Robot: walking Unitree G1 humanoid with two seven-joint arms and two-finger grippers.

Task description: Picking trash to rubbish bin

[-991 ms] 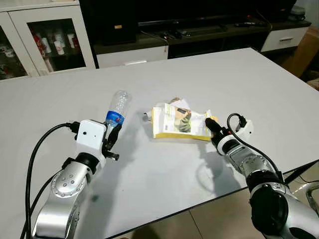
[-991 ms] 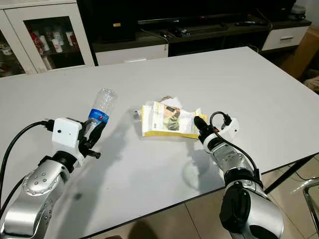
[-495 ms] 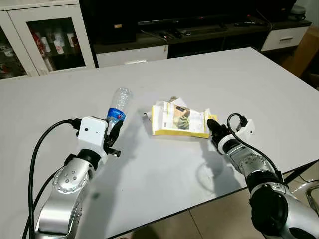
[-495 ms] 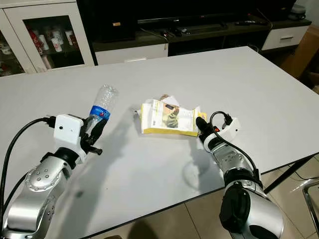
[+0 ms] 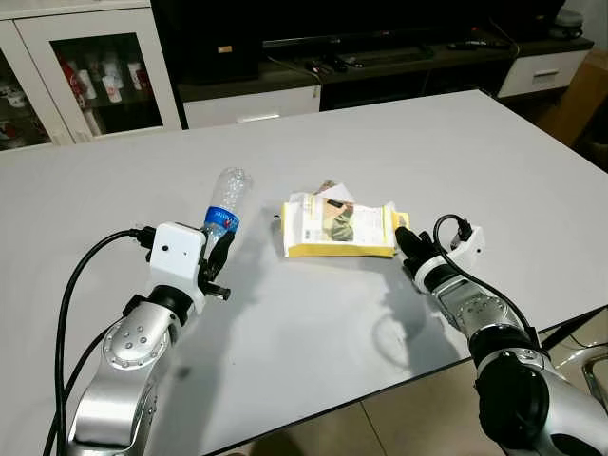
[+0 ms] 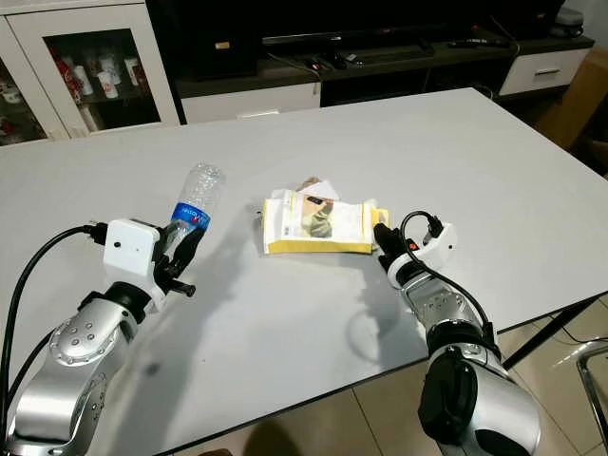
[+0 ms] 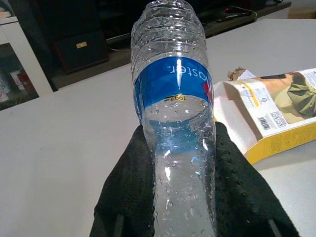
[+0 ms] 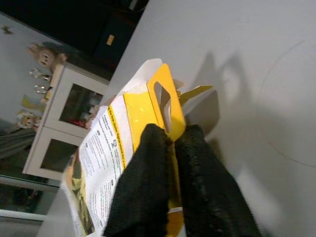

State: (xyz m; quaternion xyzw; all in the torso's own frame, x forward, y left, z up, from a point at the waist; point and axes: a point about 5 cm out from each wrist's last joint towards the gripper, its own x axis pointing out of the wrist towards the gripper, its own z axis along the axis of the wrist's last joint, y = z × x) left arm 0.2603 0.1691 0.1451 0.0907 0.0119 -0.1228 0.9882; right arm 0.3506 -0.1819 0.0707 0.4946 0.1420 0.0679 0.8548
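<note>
A clear plastic bottle [image 5: 225, 201] with a blue label is held up off the white table [image 5: 285, 332] on the left. My left gripper [image 5: 218, 255] is shut on its lower part; the left wrist view has the bottle [image 7: 174, 113] between both black fingers [image 7: 129, 187]. A crumpled yellow and white snack package [image 5: 339, 228] is at the table's middle. My right gripper [image 5: 400, 237] is shut on its yellow hanging tab at the right end. In the right wrist view that package [image 8: 129, 148] is pinched between the fingers [image 8: 207, 197].
A white glass-door cabinet [image 5: 90, 71] stands at the back left. A dark TV stand [image 5: 342, 57] with drawers runs along the back. The table's front edge crosses near my right arm, with tiled floor [image 5: 399, 418] below it.
The yellow package has lifted and straightened, its left end shifting left as my right gripper holds the tab. The left arm and bottle stay almost still.
</note>
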